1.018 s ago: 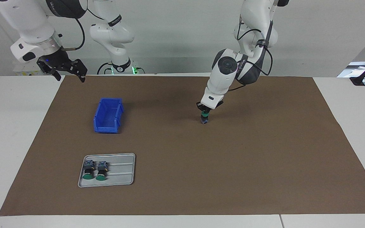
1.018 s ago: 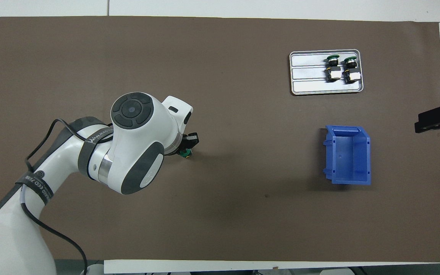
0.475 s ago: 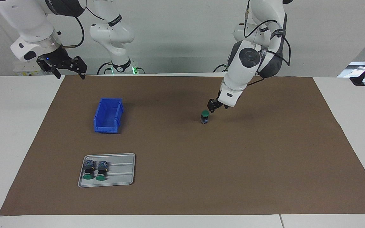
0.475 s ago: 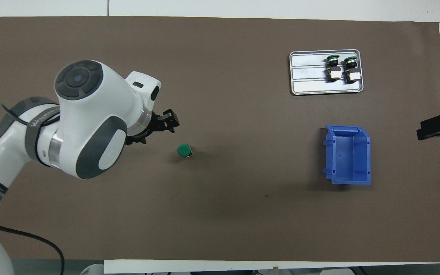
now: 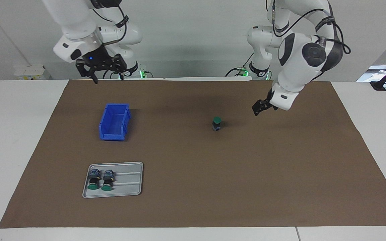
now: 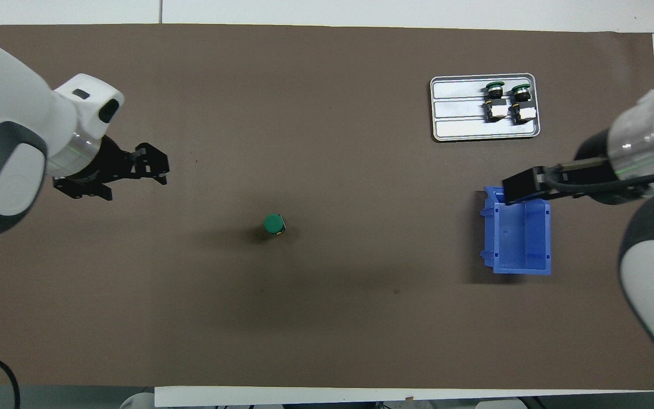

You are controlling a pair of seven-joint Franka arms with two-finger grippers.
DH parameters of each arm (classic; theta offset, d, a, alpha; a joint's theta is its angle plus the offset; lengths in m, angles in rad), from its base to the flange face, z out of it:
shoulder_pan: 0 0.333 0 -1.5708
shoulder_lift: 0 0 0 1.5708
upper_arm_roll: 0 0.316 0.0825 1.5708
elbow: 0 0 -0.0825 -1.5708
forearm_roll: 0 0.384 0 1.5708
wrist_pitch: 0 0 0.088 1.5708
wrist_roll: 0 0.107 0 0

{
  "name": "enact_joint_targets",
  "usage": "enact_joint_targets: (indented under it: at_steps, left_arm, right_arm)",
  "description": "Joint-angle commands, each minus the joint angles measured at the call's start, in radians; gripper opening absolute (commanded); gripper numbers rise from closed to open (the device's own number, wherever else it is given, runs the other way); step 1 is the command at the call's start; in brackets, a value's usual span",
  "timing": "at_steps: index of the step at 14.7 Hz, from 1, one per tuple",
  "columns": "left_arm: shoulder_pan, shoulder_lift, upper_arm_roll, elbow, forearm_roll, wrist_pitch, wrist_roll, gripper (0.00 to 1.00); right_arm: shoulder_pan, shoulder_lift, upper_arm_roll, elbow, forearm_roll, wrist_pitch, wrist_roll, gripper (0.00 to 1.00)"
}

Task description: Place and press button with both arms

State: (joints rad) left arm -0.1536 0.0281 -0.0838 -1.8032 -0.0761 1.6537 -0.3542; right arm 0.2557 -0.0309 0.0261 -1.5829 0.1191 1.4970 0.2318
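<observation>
The button point(image 5: 216, 124), green cap on a black body, stands upright; both tools gape empty.

matt brown paper-like mat point(image 5: 280, 174), glossy blue plastic bin point(image 5: 114, 121), dull grey metal tray point(image 5: 129, 180), glossy white arm shells point(image 5: 293, 63)

Green-capped button point(image 5: 216, 123), blue bin point(image 5: 114, 122), brown mat point(image 5: 246, 174)

A white table point(image 5: 18, 134) carried a brown mat point(image 5: 246, 180). On the mat stood a green button point(image 5: 216, 124), clear of both sets of jaws, a blue bin point(image 5: 114, 122) and a metal tray point(image 5: 126, 182).
</observation>
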Motion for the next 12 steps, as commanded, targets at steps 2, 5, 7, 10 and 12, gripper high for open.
enact_joint_targets:
  at_steps: [2,5,7,10,12]
  left_arm:
    - [0.124,-0.005,-0.01,0.094,0.047,-0.126,0.156,1.0]
    - [0.167,-0.002,-0.01,0.169,0.05,-0.213,0.201,1.0]
    - [0.174,0.001,-0.01,0.218,0.048,-0.276,0.207,1.0]
    - [0.177,-0.011,-0.01,0.211,0.052,-0.311,0.212,1.0]
    - [0.175,-0.022,-0.01,0.193,0.109,-0.318,0.215,1.0]
  right_arm:
    - [0.201,0.211,-0.005,0.156,0.03,0.136,0.231,1.0]
    - [0.373,0.404,-0.005,0.277,0.008,0.288,0.377,1.0]
    - [0.433,0.475,-0.005,0.279,-0.054,0.408,0.428,1.0]
    - [0.476,0.506,0.006,0.178,-0.099,0.547,0.388,1.0]
    - [0.482,0.473,0.006,0.037,-0.116,0.656,0.327,1.0]
